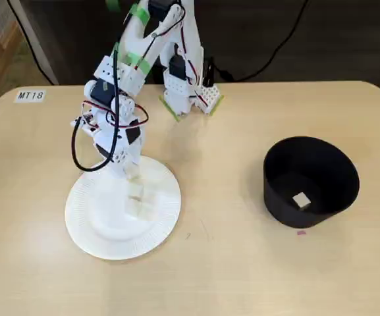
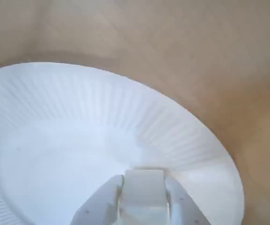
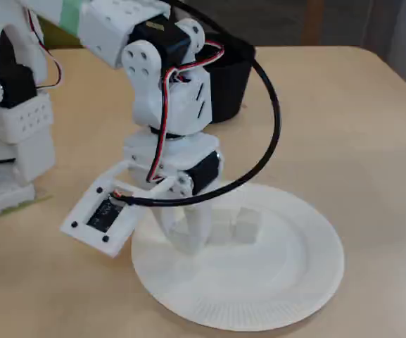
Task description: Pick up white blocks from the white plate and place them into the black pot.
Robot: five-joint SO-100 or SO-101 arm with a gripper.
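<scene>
Evidently the gripper point(image 2: 142, 201) is down on the white plate point(image 1: 91, 230), pinching a white block point(image 2: 143, 194) between its fingers for lifting toward the black pot point(image 1: 311, 181), which already holds another block point(image 1: 301, 201).

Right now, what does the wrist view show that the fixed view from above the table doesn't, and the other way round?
Only the wrist view shows the gripper closed around a small off-white cube. Only the fixed view from above shows the matte black cylindrical pot with one cube inside, plus more cubes on the plate. Both show the round white ribbed paper plate on the wooden table.
</scene>
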